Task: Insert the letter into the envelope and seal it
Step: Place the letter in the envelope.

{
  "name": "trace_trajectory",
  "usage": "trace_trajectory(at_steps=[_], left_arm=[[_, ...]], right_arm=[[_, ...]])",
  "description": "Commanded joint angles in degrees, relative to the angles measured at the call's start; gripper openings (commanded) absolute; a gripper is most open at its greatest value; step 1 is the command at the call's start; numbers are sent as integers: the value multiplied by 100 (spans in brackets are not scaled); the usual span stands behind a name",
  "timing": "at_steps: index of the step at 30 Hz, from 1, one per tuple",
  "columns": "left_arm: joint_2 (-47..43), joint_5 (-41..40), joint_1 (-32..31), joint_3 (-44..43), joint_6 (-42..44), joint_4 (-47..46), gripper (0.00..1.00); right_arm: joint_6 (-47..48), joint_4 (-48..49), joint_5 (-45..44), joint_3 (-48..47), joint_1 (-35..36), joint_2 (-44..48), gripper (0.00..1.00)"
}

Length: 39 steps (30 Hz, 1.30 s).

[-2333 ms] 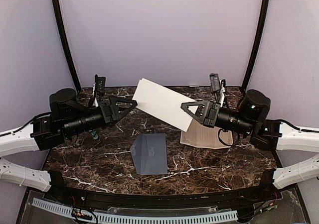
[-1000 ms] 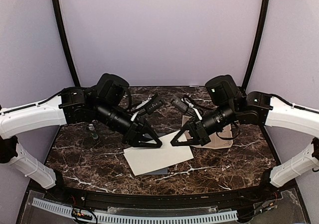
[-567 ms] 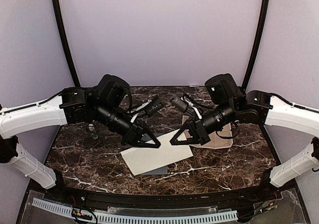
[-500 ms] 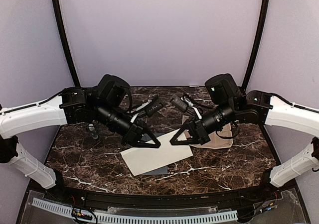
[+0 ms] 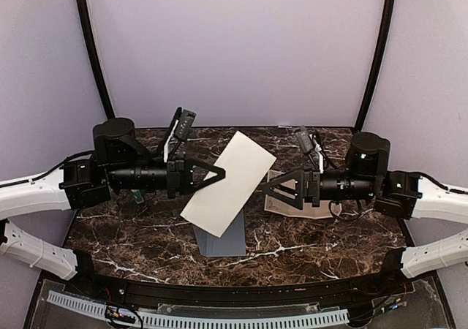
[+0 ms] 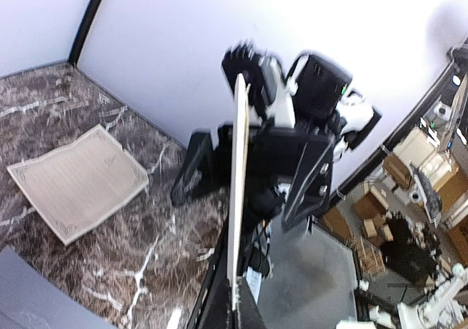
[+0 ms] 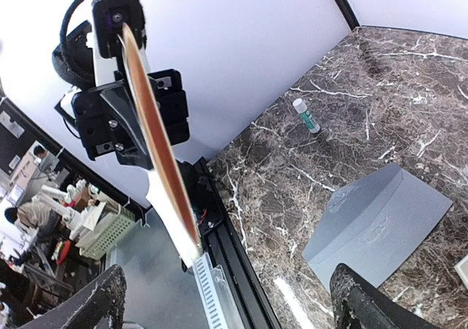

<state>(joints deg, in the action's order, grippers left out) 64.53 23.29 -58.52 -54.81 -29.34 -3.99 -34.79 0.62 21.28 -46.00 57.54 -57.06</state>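
**Two arms facing across a raised sheet, seen from above.**
From left to right: a glue stick point(image 5: 137, 195) lies on the marble table point(image 5: 124, 234). The left gripper point(image 5: 217, 173) has its jaws clamped on a plain pale sheet point(image 5: 234, 177), held tilted in the air. The envelope point(image 5: 228, 241) lies flat on the table beneath the sheet's lower corner, which partly hides it. The right gripper point(image 5: 265, 188) points at the sheet's right edge with its jaws spread wide; whether they touch the sheet cannot be told. The letter point(image 6: 77, 181) lies flat on the table under the right arm, apart from the envelope.
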Motion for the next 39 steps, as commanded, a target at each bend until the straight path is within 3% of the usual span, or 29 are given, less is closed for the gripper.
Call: trace_trajectory(at_steps=[1,4,12,21,26,28,30,32,35,39], left_arm=[[-114,-890,-19,522,-1128,-2376,0],[-28,-946,-23,635,-1329,-2727,0],[1,-928,-62,785,-1524,-2903,0],[-3,-852,-74,915,-1604,-2816,0],[78,-637,-72,853,-1590,-2593,0],[93,-536,-72,767,-1501,-2370,10],[68,-518,-72,720,-1435,-2164,31],[29,-469,-65,677,-1397,-1970,40],[-44,-317,-58,656,-1344,-1776,43],[-51,-89,-38,555,-1251,-1471,36]], right_arm=[[-1236,2449,-269,557,73,-76,93],[-1206,2546,-324,418,237,-325,86],[-1211,3053,-133,197,369,-842,45],[-1287,3422,-50,199,376,-1052,29],[-1303,3455,-132,242,373,-1016,0],[-1201,3196,-236,189,370,-969,0],[-1089,2904,-265,102,370,-908,0],[-941,2574,-161,-16,348,-879,0],[-678,1847,152,-348,297,-951,0],[-478,1376,701,-603,214,-1082,0]])
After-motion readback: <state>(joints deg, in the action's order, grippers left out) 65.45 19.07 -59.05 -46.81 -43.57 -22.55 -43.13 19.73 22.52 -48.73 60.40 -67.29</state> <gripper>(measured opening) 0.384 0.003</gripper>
